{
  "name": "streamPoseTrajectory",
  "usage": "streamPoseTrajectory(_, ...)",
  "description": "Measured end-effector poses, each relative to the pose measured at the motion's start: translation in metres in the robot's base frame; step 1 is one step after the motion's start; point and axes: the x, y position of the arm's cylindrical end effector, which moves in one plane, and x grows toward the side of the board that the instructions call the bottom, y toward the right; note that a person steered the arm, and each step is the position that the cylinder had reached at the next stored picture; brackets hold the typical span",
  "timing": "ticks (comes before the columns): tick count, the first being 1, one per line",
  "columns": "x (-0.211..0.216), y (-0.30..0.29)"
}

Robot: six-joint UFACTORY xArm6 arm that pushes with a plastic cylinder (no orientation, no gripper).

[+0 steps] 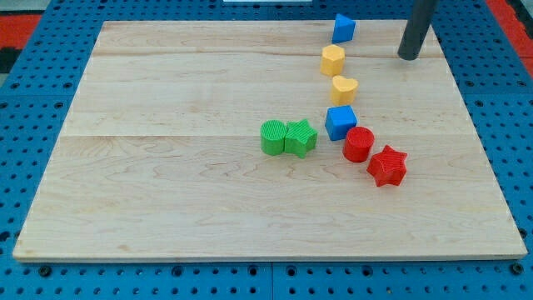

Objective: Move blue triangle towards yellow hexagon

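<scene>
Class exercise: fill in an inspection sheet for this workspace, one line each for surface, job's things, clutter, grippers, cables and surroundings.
Surface: wooden board, flat.
Job's things: blue triangle at the view's top; yellow hexagon just below it, a small gap between.
Clutter: yellow heart, blue cube, red cylinder, red star, green cylinder touching green star.
Grippers: none; my tip right of the triangle, apart.
Cables: nothing seen.
Surroundings: blue perforated base.

Upper part of the rod, beyond the view's top.
</scene>
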Motion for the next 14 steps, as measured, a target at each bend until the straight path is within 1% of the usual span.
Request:
streamPoseTrajectory(2,-0.026,0.007)
streamPoseTrajectory(3,-0.026,0.007)
streamPoseTrajectory(4,-0.051,0.007)
streamPoseTrajectory(5,-0.076,-0.016)
streamPoseTrajectory(6,-0.081,-0.022)
streamPoseTrajectory(8,-0.079,-0.089)
streamPoseTrajectory(10,-0.074,-0.127)
streamPoseTrajectory(13,-0.073,-0.125)
streamPoseTrajectory(14,-0.067,-0.126)
